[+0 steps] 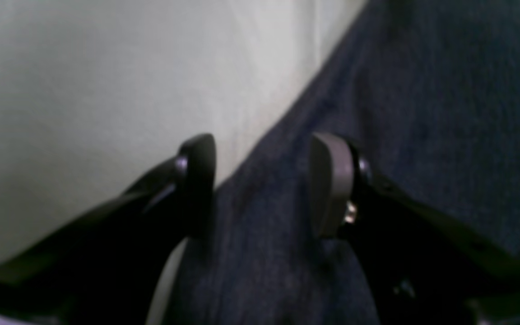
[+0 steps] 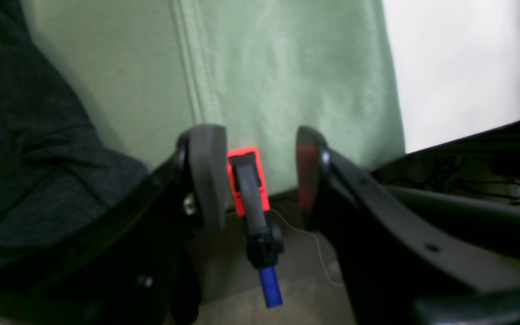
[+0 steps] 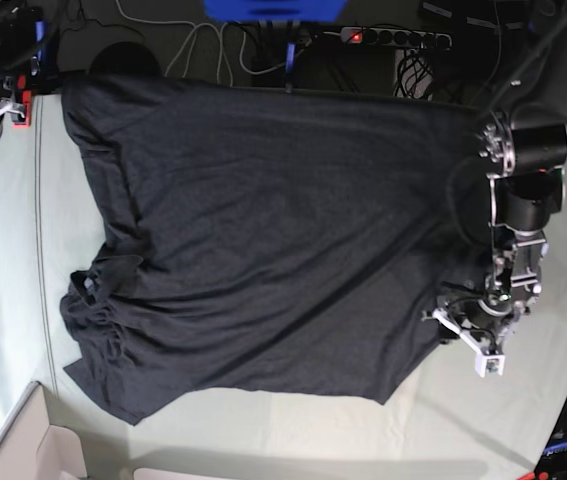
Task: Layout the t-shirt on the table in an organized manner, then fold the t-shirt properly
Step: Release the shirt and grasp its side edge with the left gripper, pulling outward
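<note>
Lying spread over most of the table [image 3: 263, 435], the black t-shirt [image 3: 263, 240] is plain side up, no graphic visible in the base view. Its far edge runs along the table's far side; one end near the base view's left is bunched and wrinkled around a sleeve or collar fold [image 3: 98, 290], rest fairly flat with light creases.

Left gripper [image 1: 262, 185] sits low over the shirt's edge on the base view's right; the arm [image 3: 523, 190] hangs above that side. Left wrist view: two fingers clearly apart, one over bare pale cloth, the other over dark fabric, shirt edge passing diagonally between them. Cannot tell if the pads touch the fabric; nothing pinched.

Right gripper [image 2: 260, 176] is at the table's far left corner in the base view, mostly out of frame there. Right wrist view: fingers apart, nothing between them; pale green table cloth [image 2: 287, 81] with a seam beneath, dark shirt fabric off to the left, and an orange-and-black clamp with a blue tip [image 2: 253, 207] beyond the table edge.

A cardboard box [image 3: 23, 450] sits at the near left corner. A power strip [image 3: 393, 38] and cables lie on the floor past the far edge.
</note>
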Robot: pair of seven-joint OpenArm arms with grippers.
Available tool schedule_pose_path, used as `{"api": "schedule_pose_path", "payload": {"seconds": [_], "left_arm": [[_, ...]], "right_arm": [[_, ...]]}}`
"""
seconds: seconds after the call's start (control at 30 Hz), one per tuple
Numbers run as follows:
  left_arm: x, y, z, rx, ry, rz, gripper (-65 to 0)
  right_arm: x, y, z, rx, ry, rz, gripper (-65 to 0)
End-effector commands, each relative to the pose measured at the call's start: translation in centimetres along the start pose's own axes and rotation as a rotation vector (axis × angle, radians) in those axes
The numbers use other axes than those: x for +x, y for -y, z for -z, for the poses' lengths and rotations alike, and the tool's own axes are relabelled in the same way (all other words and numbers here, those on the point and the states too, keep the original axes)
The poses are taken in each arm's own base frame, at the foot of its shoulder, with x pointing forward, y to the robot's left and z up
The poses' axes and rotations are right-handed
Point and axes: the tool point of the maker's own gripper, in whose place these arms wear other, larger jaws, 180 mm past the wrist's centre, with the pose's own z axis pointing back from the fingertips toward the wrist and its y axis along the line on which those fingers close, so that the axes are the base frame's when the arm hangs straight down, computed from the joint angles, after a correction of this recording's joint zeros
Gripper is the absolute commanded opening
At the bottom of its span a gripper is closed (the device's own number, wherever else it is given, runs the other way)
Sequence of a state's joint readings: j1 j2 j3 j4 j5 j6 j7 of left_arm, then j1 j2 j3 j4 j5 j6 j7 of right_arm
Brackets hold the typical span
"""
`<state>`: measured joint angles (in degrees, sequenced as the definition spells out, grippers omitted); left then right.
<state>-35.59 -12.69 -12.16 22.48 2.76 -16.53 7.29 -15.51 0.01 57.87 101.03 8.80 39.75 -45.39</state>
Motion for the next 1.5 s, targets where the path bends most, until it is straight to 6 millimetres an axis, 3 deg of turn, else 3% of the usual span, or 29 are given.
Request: {"api": "schedule_pose_path", "payload": {"seconds": [0.0,0.13,0.43,0.53,0.6,0.7,0.73,0.87,1.2,1.33,1.47], "left_arm": [[2.9,-0.2,0.0,0.001,0.065,0.000,-32.6],[2.1,-0.2,0.0,0.001,0.052,0.005,-32.6],[-1.5,-0.3,-0.3,0.001,-0.004,0.000,-32.7],[-1.6,-0.4,-0.4,0.003,-0.005,0.000,-34.6],[-1.5,-1.4,-0.6,0.019,-0.005,0.005,-42.9],[-1.4,-2.3,-0.8,0.033,-0.002,-0.001,-62.5],[-1.3,-2.6,-0.8,0.041,0.005,-0.023,-65.0],[-0.5,-6.0,-1.7,0.104,0.048,-0.131,-65.0],[1.7,-9.2,-3.6,0.162,0.133,-0.124,-65.0],[2.7,-9.4,-5.6,0.180,0.202,-0.051,-65.0],[2.6,-5.8,-7.3,0.145,0.210,-0.001,-65.0]], "right_arm": [[1.2,0.4,-0.3,-0.007,0.041,-0.015,-39.4],[1.2,0.4,-0.3,-0.007,0.041,-0.015,-39.4],[1.1,0.4,-0.4,-0.007,0.039,-0.016,-39.4],[1.0,0.5,-0.4,-0.008,0.036,-0.017,-39.4],[0.9,0.5,-0.4,-0.008,0.035,-0.017,-39.4],[0.9,0.6,-0.5,-0.009,0.032,-0.019,-39.4],[1.0,0.7,-0.5,-0.011,0.034,-0.023,-39.4],[1.2,1.0,-0.5,-0.015,0.036,-0.030,-39.4],[1.1,0.8,-0.5,-0.013,0.034,-0.026,-39.4],[1.0,0.8,-0.5,-0.012,0.034,-0.025,-39.4],[1.0,0.8,-0.5,-0.012,0.034,-0.025,-39.4]]}}
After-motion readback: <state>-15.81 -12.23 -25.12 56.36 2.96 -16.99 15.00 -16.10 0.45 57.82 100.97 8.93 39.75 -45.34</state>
